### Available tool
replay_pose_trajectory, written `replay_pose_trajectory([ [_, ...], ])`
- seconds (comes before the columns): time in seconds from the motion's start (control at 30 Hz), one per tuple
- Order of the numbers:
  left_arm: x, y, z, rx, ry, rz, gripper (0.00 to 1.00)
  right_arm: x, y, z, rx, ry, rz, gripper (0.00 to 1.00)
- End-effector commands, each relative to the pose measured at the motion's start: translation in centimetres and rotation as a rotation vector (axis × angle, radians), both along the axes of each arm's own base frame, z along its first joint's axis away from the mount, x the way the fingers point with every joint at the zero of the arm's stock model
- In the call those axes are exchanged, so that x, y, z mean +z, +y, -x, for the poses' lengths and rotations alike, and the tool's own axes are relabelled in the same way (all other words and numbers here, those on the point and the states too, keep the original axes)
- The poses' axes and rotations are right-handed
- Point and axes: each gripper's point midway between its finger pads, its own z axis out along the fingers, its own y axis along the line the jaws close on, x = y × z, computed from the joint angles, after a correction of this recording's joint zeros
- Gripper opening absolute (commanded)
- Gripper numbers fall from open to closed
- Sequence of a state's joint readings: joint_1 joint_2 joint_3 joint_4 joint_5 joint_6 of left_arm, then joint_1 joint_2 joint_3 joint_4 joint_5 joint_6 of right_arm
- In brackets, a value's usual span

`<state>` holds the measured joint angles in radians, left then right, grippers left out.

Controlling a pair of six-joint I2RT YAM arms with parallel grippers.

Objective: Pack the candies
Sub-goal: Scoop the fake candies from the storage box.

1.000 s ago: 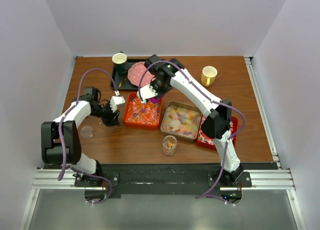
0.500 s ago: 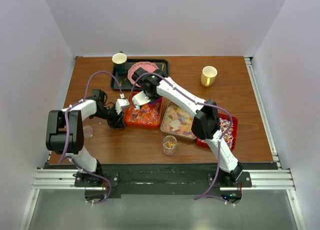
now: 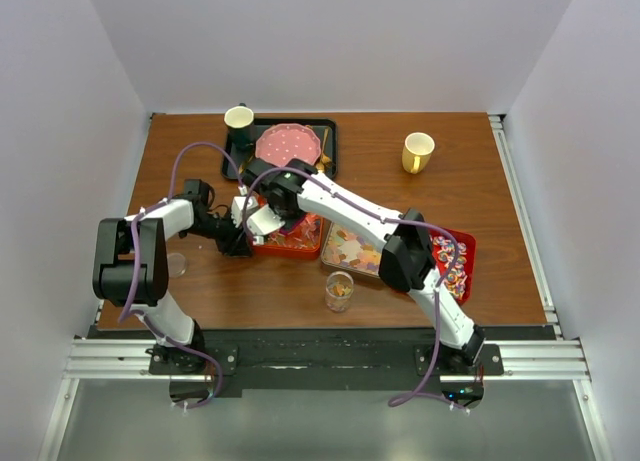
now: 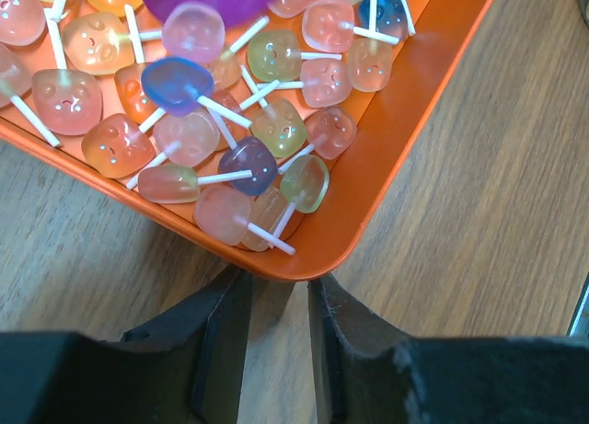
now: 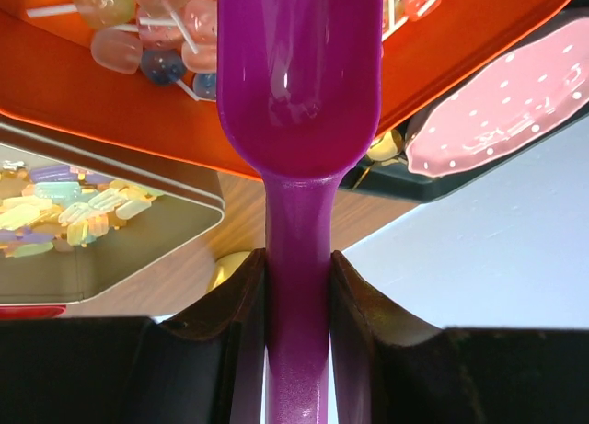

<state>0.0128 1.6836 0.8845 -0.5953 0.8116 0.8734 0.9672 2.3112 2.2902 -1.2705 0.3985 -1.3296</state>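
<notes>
Left jaws: left gripper stood narrowly apart, bare wood in the gap. Tips were right at the corner rim of the orange tray, not clamped on it as far as seen.
Right jaws: right gripper was clamped on the handle of the purple scoop. Bowl was over the orange tray, no candy seen in it.
Candies: the candies sat in 3 containers: orange tray, metal tin and red tray at lower right.
Progress: clear cup at lower centre held only a shallow layer. All 3 containers looked well stocked, so most packing was likely left.
Edges: left tips and scoop crowded the orange tray's left end; the right arm lay across the tin.
Room: bare surface was at centre right and around the cup.
</notes>
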Motion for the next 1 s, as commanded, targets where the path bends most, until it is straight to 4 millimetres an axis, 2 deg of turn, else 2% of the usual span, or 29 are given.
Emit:
replay_pose_trajectory([
  [0.0, 1.1, -0.8, -0.5, -0.001, -0.015, 0.050, 0.34, 4.0, -1.6, -2.5, -0.033, -0.087, -0.050, 0.00],
  [0.2, 1.4, -1.0, -0.5, 0.017, 0.002, 0.063, 0.32, 4.2, -2.1, -5.2, -0.069, -0.177, -0.047, 0.00],
  [0.4, 1.5, -1.4, -0.3, 0.032, 0.029, 0.096, 0.30, 3.3, -2.3, -6.3, -0.108, -0.222, -0.032, 0.00],
  [0.53, 1.6, -1.6, -0.4, 0.043, 0.036, 0.114, 0.30, 2.3, -1.4, -6.6, -0.124, -0.226, -0.062, 0.00],
  [0.63, 1.6, -1.8, -0.5, 0.054, 0.056, 0.127, 0.29, 1.3, -0.6, -6.0, -0.105, -0.196, -0.081, 0.00],
  [0.73, 1.5, -1.9, -0.7, 0.062, 0.060, 0.132, 0.29, 1.0, 0.2, -4.6, -0.072, -0.148, -0.109, 0.00],
  [0.77, 1.5, -1.9, -0.6, 0.063, 0.063, 0.134, 0.29, 0.3, 0.4, -3.7, -0.049, -0.121, -0.098, 0.00],
  [0.83, 1.3, -1.9, -0.6, 0.066, 0.073, 0.133, 0.29, 0.8, 1.1, -2.7, -0.024, -0.101, -0.139, 0.00],
  [0.87, 1.2, -1.9, -0.6, 0.066, 0.076, 0.133, 0.29, 0.3, 1.3, -1.9, -0.008, -0.079, -0.130, 0.00],
  [0.97, 1.0, -1.8, -0.6, 0.068, 0.084, 0.131, 0.28, 0.3, 1.2, -0.3, 0.018, -0.037, -0.127, 0.00],
])
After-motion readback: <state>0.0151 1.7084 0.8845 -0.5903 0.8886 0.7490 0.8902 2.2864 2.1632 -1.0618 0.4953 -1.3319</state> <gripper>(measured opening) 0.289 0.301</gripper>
